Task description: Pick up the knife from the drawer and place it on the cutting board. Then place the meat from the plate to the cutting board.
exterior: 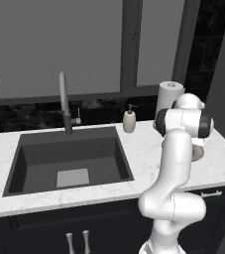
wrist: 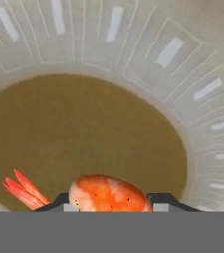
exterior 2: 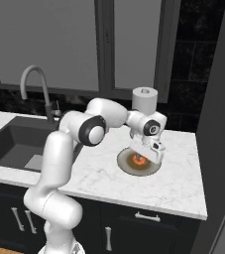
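two tool fingertips [wrist: 155, 198] flank the meat [wrist: 108, 193] on the plate [wrist: 192, 89], grip unclear, no writing legible

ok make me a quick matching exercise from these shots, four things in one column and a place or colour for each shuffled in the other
Things:
1. meat
2. paper towel roll
3. soap dispenser
4. faucet

Places or colours:
A. behind the sink, upright
B. orange-red, on the plate between the gripper's fingertips
C. white, at the back of the counter near the wall
D. beige, right of the sink's back corner

Pairs: 1-B, 2-C, 3-D, 4-A
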Controlling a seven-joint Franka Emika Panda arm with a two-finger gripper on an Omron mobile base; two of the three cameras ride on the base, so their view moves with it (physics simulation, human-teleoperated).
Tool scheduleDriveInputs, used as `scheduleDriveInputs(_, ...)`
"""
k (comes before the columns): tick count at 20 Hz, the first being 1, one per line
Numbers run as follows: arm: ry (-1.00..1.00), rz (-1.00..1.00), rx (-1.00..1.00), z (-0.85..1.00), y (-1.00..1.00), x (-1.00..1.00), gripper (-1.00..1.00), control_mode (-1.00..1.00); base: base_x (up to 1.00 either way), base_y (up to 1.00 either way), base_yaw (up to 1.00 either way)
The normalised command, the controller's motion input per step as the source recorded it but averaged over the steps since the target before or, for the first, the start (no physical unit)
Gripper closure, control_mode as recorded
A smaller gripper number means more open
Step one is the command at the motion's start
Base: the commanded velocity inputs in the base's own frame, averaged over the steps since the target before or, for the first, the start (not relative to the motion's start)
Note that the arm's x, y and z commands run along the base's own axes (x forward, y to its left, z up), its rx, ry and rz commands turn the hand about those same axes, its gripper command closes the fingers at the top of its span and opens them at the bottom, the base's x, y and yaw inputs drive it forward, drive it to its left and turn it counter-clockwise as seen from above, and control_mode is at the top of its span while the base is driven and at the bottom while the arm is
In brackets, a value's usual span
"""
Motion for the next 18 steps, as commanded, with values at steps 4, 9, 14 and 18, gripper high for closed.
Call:
scheduleDriveInputs(4,0.00,0.00,0.02,0.68,0.00,-0.51,1.00,-1.00,0.00,0.00,0.00)
scheduleDriveInputs(9,-0.03,0.00,0.03,0.60,0.00,-0.69,1.00,-1.00,0.00,0.00,0.00)
scheduleDriveInputs(14,-0.12,0.00,0.01,0.44,0.12,-0.88,1.00,-1.00,0.00,0.00,0.00)
scheduleDriveInputs(18,-0.17,0.00,0.00,0.41,0.43,-0.75,1.00,-1.00,0.00,0.00,0.00)
